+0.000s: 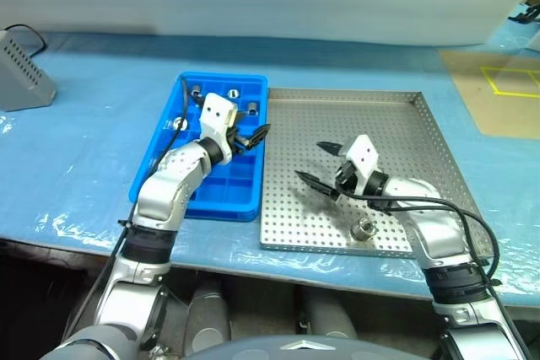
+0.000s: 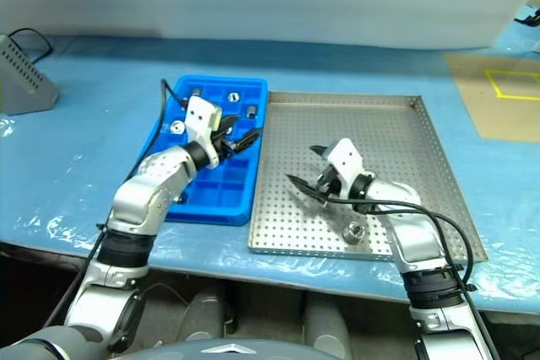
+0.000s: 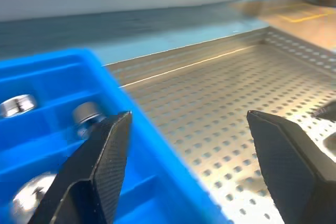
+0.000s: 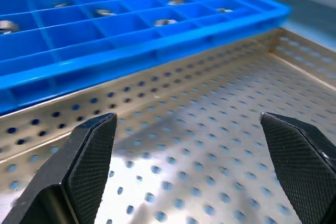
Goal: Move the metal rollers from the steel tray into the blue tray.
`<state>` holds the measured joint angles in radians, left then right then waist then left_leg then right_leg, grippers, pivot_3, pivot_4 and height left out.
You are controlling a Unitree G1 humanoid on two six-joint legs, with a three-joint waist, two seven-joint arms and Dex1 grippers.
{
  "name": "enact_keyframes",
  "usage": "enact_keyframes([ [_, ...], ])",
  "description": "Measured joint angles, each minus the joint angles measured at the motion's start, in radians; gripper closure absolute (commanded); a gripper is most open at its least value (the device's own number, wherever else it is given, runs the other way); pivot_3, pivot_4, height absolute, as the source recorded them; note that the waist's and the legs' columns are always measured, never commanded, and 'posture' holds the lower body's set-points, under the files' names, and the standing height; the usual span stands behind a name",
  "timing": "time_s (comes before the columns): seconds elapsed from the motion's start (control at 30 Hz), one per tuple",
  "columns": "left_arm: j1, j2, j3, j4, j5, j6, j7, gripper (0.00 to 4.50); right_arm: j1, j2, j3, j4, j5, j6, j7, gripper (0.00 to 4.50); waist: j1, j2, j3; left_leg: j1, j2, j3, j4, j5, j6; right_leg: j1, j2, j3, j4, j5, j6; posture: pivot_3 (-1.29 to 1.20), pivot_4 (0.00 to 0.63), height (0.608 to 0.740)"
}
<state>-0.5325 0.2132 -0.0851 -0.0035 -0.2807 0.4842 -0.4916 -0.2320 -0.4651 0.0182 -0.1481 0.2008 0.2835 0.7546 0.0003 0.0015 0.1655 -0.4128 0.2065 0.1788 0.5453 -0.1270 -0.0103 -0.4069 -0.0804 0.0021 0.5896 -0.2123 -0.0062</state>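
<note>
The steel tray point(image 1: 396, 124) lies at centre right with one metal roller point(image 1: 364, 228) near its front rim, close beside my right forearm. My right gripper point(image 1: 310, 161) hovers open over the tray's left half, nothing between its fingers point(image 4: 89, 150). The blue tray point(image 1: 221, 208) sits against the steel tray's left side. Several rollers point(image 1: 232, 93) rest in its far compartments, and the left wrist view shows some of them point(image 3: 18, 104) close up. My left gripper point(image 1: 253, 136) is open and empty above the blue tray's right edge, pointing toward the steel tray.
A blue plastic sheet covers the table. A grey box point(image 1: 21, 65) with a cable stands at the far left. A brown board point(image 1: 498, 90) with yellow tape lies at the far right. The table's front edge runs just below both trays.
</note>
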Motion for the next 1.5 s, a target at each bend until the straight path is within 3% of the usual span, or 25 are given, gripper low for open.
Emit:
enact_keyframes([
  [0.37, -0.128, -0.087, -0.079, 0.306, 0.055, -0.245, -0.172, 0.8, 0.081, -0.098, -0.15, -0.057, 0.003, 0.085, -0.092, 0.0, -0.042, 0.0, 0.0, 0.0, 0.0, 0.001, 0.001, -0.001, 0.002, 0.001, 0.0, 0.0, -0.001, 0.0, 0.0, -0.49, 0.15, 0.74],
  [0.57, -0.144, -0.125, -0.096, 0.357, 0.062, -0.292, -0.234, 0.8, 0.107, -0.134, -0.218, 0.071, 0.022, 0.151, -0.096, 0.0, -0.047, 0.0, 0.0, 0.0, 0.0, 0.001, 0.002, -0.001, 0.002, 0.001, 0.0, 0.001, -0.001, 0.0, 0.0, -0.5, 0.15, 0.74],
  [0.83, -0.144, -0.12, -0.098, 0.364, 0.065, -0.309, -0.288, 0.8, 0.134, -0.118, -0.211, 0.096, 0.074, 0.17, -0.051, 0.0, -0.069, 0.001, 0.0, 0.0, 0.0, 0.001, 0.003, -0.002, 0.003, 0.001, 0.0, 0.0, -0.001, 0.0, 0.0, -0.47, 0.15, 0.74],
  [1.37, -0.127, -0.09, -0.086, 0.341, 0.065, -0.309, -0.278, 0.8, 0.073, -0.117, -0.133, 0.116, 0.079, 0.174, -0.03, 0.0, -0.062, 0.001, 0.0, 0.0, 0.0, 0.001, 0.003, -0.002, 0.003, 0.001, -0.001, 0.0, -0.001, 0.0, 0.0, -0.39, 0.15, 0.74],
  [1.5, -0.118, -0.08, -0.077, 0.327, 0.066, -0.308, -0.262, 0.76, 0.051, -0.119, -0.116, 0.17, 0.072, 0.128, -0.008, 1.29, -0.062, 0.0, 0.0, 0.002, 0.0, 0.001, 0.003, -0.002, 0.003, 0.004, -0.001, 0.0, -0.001, 0.0, 0.0, -0.36, 0.15, 0.74],
])
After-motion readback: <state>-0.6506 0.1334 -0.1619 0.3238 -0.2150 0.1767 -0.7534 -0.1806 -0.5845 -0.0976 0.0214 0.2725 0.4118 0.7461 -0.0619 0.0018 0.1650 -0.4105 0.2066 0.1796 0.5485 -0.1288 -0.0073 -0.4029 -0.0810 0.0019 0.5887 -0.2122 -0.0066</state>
